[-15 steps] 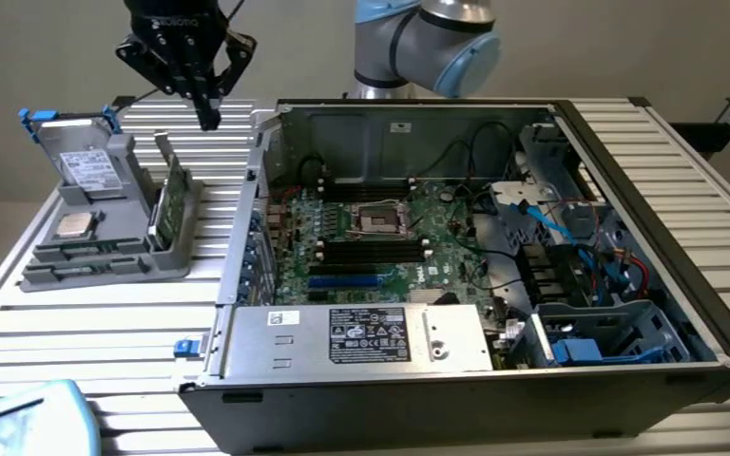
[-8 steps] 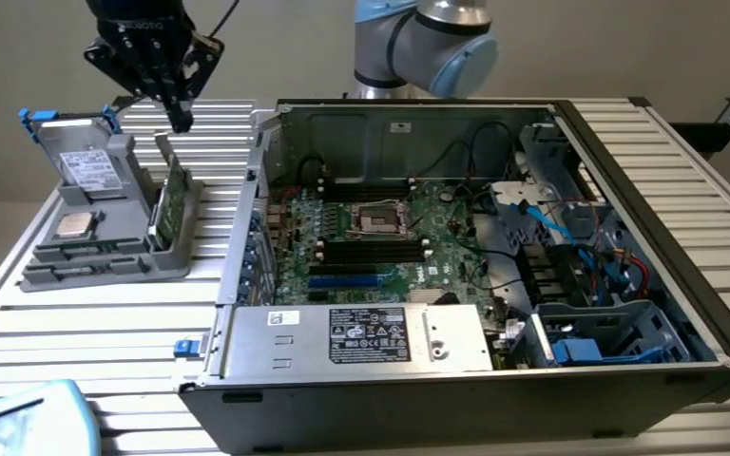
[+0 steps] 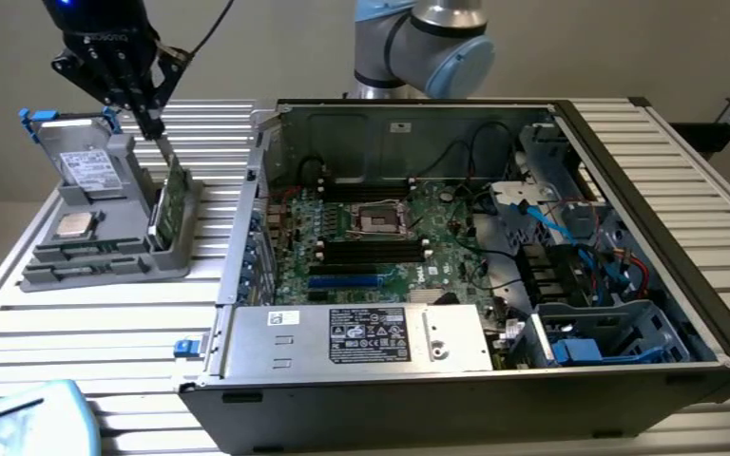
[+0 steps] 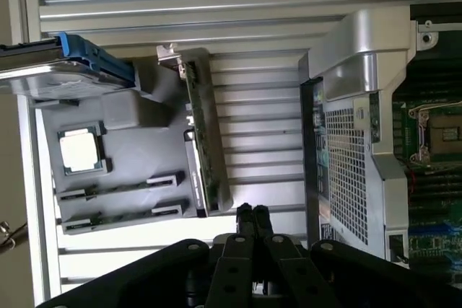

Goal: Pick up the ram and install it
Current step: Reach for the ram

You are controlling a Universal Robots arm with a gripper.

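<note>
Exterior view: end effector [image 3: 152,125] pressed together and empty, hovering high near the upright expansion card. Ram seated on edge in the grey holder [image 3: 86,271] on the worktop [image 3: 99,332], beside the open computer case [image 3: 707,313]. Judged best for a clean pick: spread fingers first, centre over the ram's top edge, align with the board, descend straight, grip lightly, lift without twisting.

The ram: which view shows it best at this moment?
The wrist view: the ram runs full length, edge-on, in the grey holder, nothing covering it. The exterior view gives it in the low slots at the holder's front.
</note>
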